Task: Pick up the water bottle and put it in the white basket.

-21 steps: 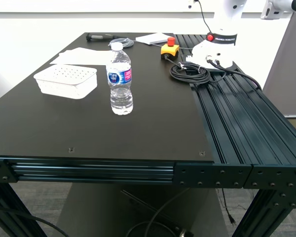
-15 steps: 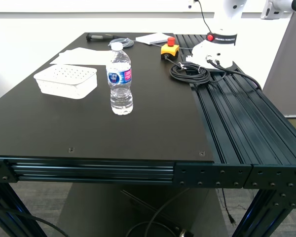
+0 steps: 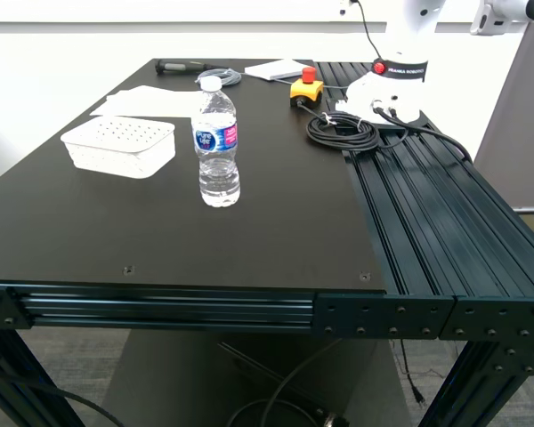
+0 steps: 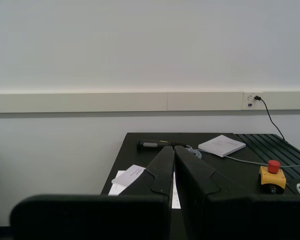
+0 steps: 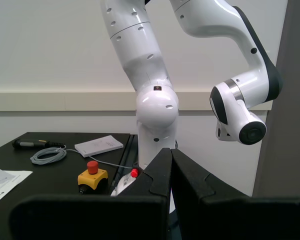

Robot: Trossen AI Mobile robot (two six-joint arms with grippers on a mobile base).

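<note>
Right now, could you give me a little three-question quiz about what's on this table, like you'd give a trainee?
1. True or false: the water bottle stands upright on the table, outside the white basket.
2. Which lies nearest the coiled black cable? A) the basket B) the yellow box with a red button C) the paper sheets
3. Fill in: the bottle's cap is ____.

Key: 1 true; 2 B; 3 white.

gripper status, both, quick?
First gripper: closed, fingers together, holding nothing.
Second gripper: closed, fingers together, holding nothing.
</note>
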